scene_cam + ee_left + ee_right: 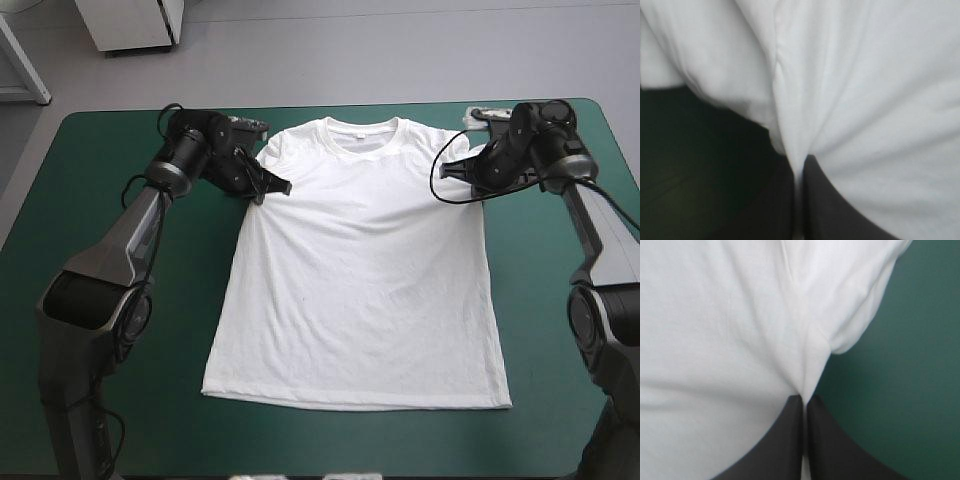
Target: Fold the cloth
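Note:
The white T-shirt [360, 270] lies spread flat on the teal-green cover [100, 250], collar toward the far edge and hem toward the front. My left gripper [268, 185] pinches the shirt at its left armpit, beside the sleeve. My right gripper [462, 170] pinches it at the right armpit. In the left wrist view the black fingers [825, 205] are all but shut with a ridge of white cloth [790, 145] drawn between them. The right wrist view shows the same: fingers [785, 445] closed on a pulled-up fold of the shirt [807, 375].
Bare teal-green cover runs along both sides of the shirt and in front of the hem. The table's far edge [330, 108] lies just beyond the collar.

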